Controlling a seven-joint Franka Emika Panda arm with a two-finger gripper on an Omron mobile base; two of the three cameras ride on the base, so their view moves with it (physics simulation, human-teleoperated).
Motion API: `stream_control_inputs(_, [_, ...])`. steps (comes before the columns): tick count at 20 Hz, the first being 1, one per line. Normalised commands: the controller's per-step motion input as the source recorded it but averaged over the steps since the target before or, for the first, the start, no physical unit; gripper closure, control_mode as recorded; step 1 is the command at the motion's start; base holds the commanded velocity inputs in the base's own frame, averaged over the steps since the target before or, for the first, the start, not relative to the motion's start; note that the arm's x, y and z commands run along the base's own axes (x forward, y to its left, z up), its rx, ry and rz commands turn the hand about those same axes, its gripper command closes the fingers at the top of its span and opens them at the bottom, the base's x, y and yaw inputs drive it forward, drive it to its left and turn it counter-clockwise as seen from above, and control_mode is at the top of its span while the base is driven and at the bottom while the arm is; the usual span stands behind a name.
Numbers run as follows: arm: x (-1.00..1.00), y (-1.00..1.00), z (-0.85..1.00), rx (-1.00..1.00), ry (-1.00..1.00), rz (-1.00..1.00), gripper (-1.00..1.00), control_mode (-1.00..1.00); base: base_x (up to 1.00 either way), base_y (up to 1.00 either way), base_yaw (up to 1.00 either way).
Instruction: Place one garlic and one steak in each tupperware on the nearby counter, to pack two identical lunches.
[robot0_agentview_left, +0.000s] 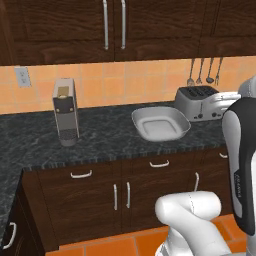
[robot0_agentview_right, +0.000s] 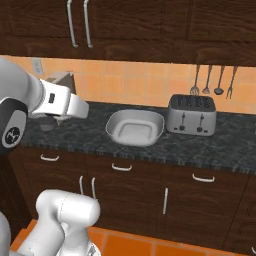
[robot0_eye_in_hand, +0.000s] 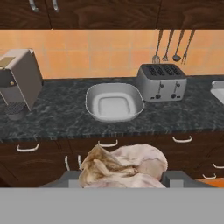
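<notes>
My gripper (robot0_eye_in_hand: 122, 179) is shut on a garlic (robot0_eye_in_hand: 124, 167), a pale papery bulb that sits between the two dark fingertips (robot0_eye_in_hand: 175, 177) at the bottom of the hand view. It hangs in front of the cabinets, short of the counter (robot0_eye_in_hand: 57, 116). Straight ahead on the black counter stands a rounded-square tupperware (robot0_eye_in_hand: 114, 103) (robot0_agentview_left: 161, 123) (robot0_agentview_right: 135, 127), shallow, grey-white, with nothing in it. The steak is out of view.
A silver four-slot toaster (robot0_eye_in_hand: 161, 82) (robot0_agentview_left: 197, 102) (robot0_agentview_right: 191, 114) stands just right of the tupperware. A grey coffee machine (robot0_eye_in_hand: 17, 83) (robot0_agentview_left: 65, 111) is at the left. Utensils (robot0_eye_in_hand: 170, 46) hang on the tiled wall. A pale rim (robot0_eye_in_hand: 218, 89) peeks in at the right edge.
</notes>
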Motion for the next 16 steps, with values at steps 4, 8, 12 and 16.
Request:
stream_control_inputs(4, [-0.09,-0.01,0.0,0.0,0.02,0.0,1.0,-1.0,0.0,0.0,0.0])
stream_control_inputs(8, [0.41,-0.13,-0.17,0.05,0.13,-0.01,1.0,-1.0,0.0,0.0,0.0])
stream_control_inputs(12, [0.61,0.0,-0.58,0.0,-0.01,-0.01,1.0,-1.0,0.0,0.0,0.0])
stream_control_inputs(16, [0.82,0.0,-0.84,-0.02,-0.09,0.0,1.0,-1.0,0.0,0.0,0.0])
